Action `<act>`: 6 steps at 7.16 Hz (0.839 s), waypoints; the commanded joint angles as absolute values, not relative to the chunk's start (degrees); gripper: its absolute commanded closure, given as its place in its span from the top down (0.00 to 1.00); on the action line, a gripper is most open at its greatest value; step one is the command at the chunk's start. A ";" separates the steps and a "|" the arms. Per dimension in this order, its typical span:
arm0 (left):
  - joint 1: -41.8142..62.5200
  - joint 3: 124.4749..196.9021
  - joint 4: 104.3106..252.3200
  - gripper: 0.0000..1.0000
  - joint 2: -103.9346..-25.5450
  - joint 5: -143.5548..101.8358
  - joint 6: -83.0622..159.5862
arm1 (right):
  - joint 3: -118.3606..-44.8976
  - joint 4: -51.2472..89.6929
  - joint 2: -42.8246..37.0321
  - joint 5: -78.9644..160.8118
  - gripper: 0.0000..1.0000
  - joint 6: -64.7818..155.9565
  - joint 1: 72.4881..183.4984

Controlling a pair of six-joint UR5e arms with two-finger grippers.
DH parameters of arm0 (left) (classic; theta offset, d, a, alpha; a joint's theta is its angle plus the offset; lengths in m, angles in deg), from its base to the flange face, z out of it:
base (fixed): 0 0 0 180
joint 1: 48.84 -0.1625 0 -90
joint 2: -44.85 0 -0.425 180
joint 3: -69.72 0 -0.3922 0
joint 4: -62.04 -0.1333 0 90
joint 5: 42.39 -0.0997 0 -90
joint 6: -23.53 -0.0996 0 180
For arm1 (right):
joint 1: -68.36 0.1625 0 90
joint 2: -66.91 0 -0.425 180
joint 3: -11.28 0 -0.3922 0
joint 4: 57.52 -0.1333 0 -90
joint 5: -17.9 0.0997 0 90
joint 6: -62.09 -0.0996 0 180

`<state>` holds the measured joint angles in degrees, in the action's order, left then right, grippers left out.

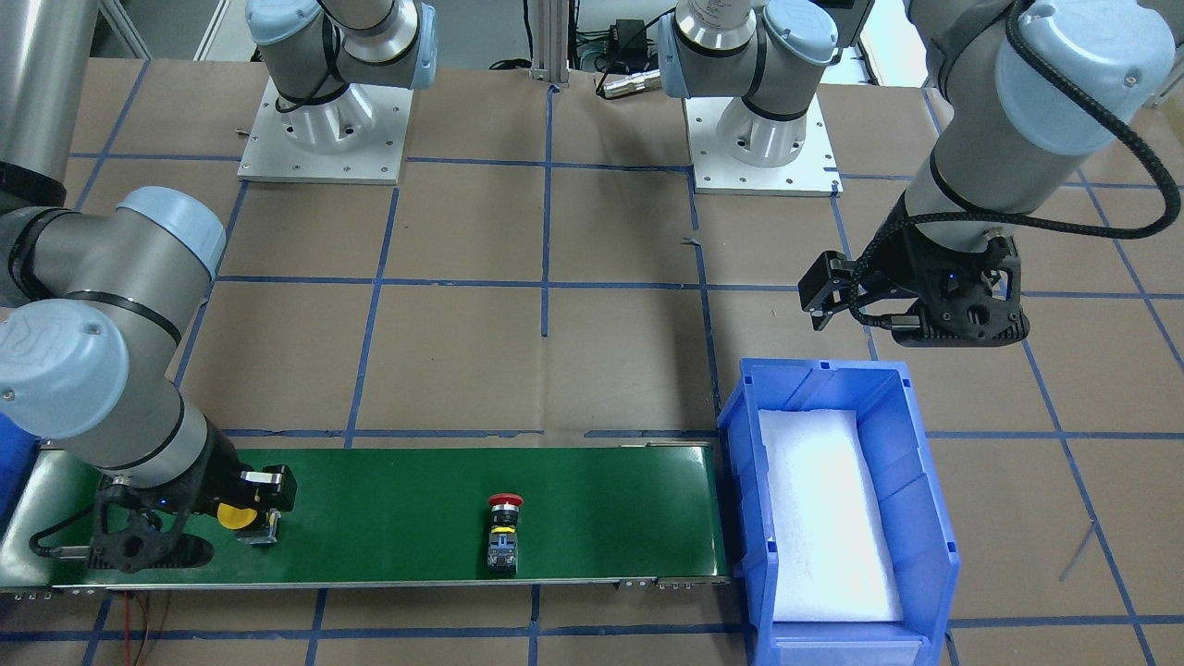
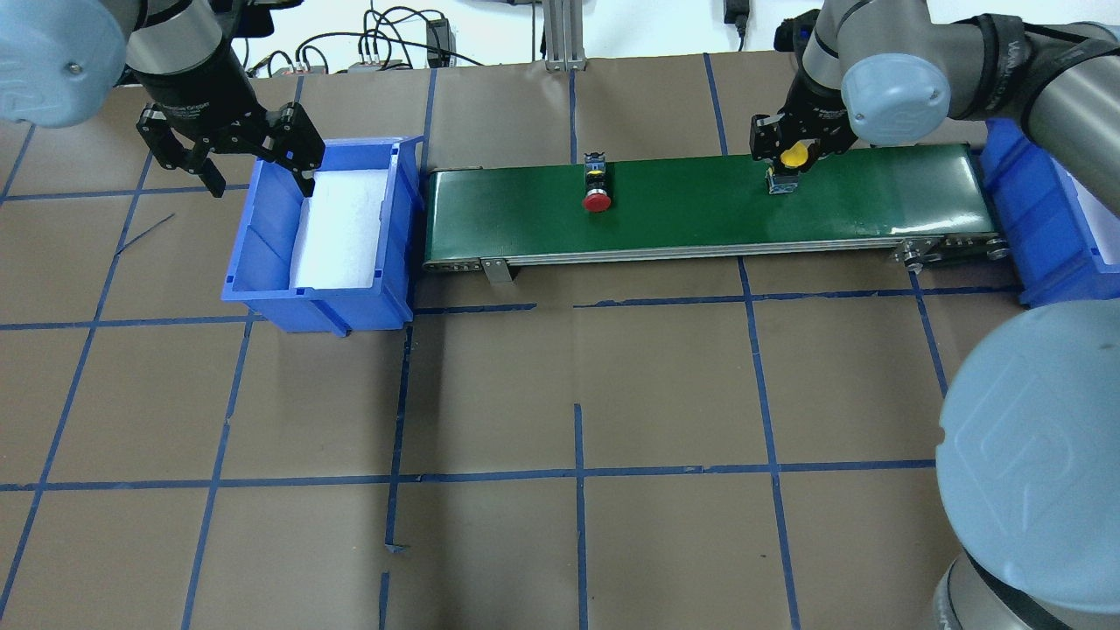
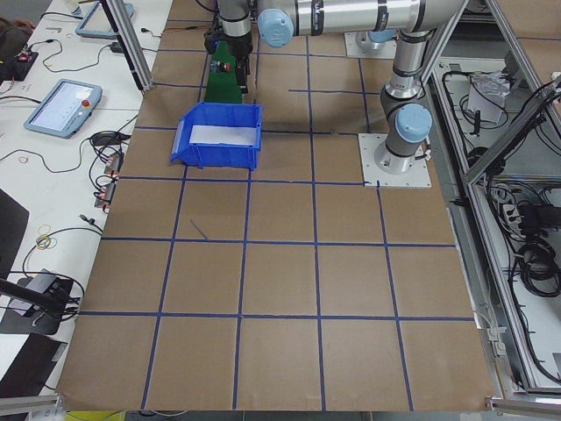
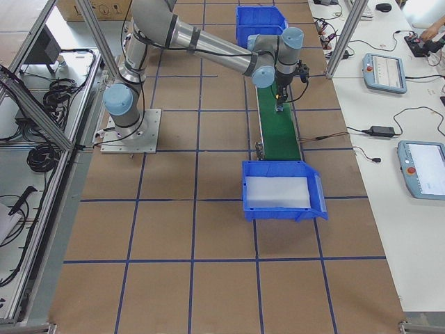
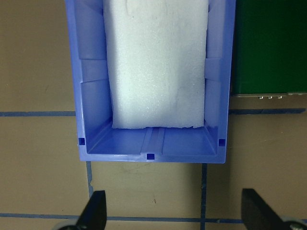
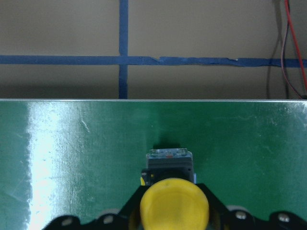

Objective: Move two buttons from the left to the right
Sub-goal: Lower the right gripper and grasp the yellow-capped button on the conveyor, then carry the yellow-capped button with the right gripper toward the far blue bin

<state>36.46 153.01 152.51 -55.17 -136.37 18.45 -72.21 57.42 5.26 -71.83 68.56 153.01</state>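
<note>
The yellow-capped button (image 2: 793,157) is between the fingers of my right gripper (image 2: 792,164), low over the right part of the green conveyor belt (image 2: 700,219). It also shows in the right wrist view (image 6: 174,205) and the front view (image 1: 237,516). The red-capped button (image 2: 597,199) lies on its side mid-belt, also in the front view (image 1: 504,532), with no gripper near it. My left gripper (image 2: 254,166) is open and empty above the far end of the left blue bin (image 2: 262,262); in the left wrist view its fingertips (image 5: 93,211) hang over the floor paper just outside the bin.
The left blue bin (image 5: 151,148) holds only a white foam pad and butts against the belt's left end. A second blue bin (image 2: 1032,219) stands at the belt's right end, partly hidden by my right arm. Brown paper with blue tape lines covers the table.
</note>
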 commanded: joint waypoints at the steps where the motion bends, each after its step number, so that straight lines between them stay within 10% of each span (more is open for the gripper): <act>1: 36.41 153.04 152.48 1.00 -55.17 -136.43 18.43 | -71.35 57.44 4.69 -71.92 0.06 69.73 150.72; 6: 36.50 153.04 152.30 1.00 -55.17 -136.35 18.26 | -67.48 54.10 1.61 -77.89 0.07 82.09 133.53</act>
